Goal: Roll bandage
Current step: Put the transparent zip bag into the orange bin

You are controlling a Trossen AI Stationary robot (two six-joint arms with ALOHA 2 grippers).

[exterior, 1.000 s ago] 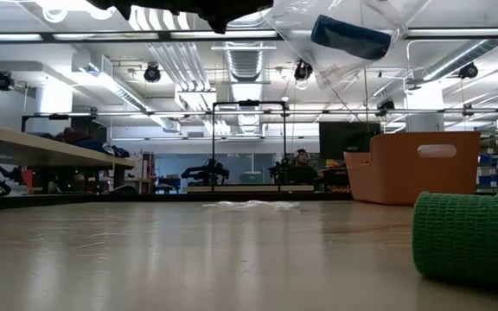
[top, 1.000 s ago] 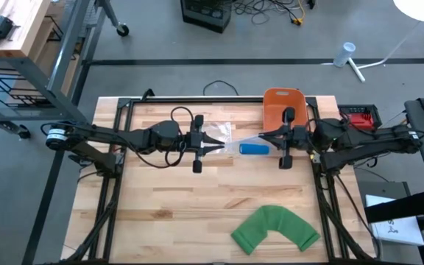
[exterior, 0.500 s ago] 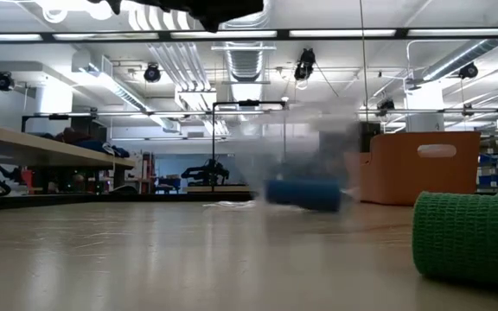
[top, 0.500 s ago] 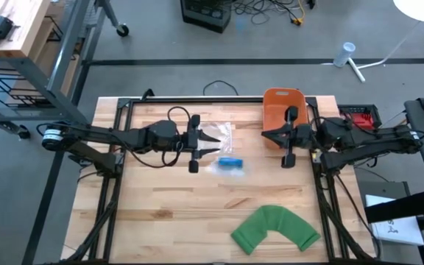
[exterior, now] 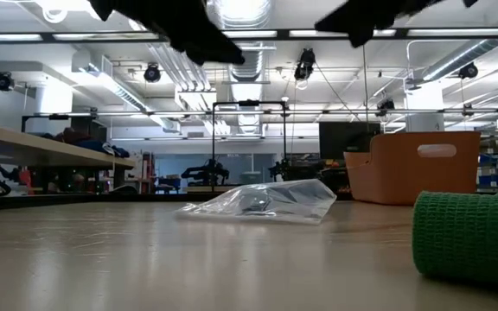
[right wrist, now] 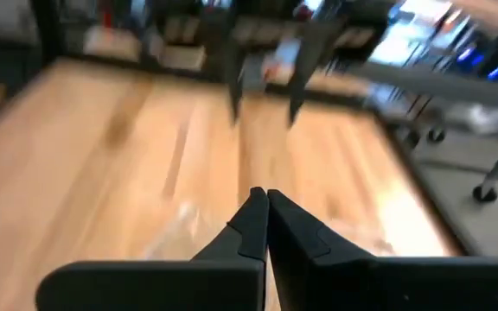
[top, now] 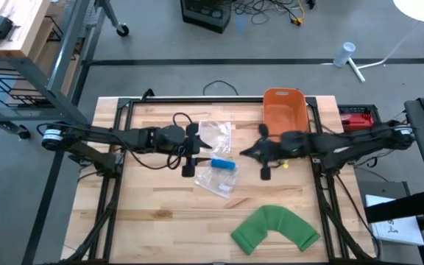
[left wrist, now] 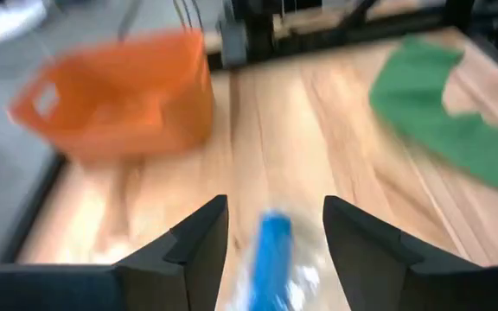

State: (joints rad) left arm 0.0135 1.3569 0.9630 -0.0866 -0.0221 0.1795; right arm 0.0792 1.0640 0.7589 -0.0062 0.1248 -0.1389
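High view: blue bandage roll (top: 225,164) lying inside a clear plastic bag (top: 216,180) near the middle of the wooden tabletop (top: 160,213), between the two arms. Second clear bag (top: 216,135) just behind it, toward the orange bin (top: 283,112) at the back edge. Left end effector (top: 206,149) just beside the roll on its left, fingers spread, holding nothing. Right end effector (top: 246,153) close on the roll's right, fingers pressed together, empty. Green bandage (top: 275,229) in a curved strip near the front edge, well apart from both arms. Red box (top: 357,118) off the tabletop's right side.

Low view: crumpled clear bag (exterior: 262,202) resting flat on the tabletop (exterior: 145,259), roll hard to make out inside it. Orange bin (exterior: 413,168) behind and to the right. Green bandage (exterior: 469,235) close to the camera at right. Dark arm parts at the top edge only.

Left wrist view: two dark fingers (left wrist: 197,238) standing apart, blue roll (left wrist: 273,259) showing in the gap between them, not gripped. Orange bin (left wrist: 115,95) and green bandage (left wrist: 443,121) beyond, blurred.

Right wrist view: dark fingertips (right wrist: 253,216) meeting at a point, nothing between them. Bare wood of the tabletop (right wrist: 102,164) and a faint patch of clear plastic below.
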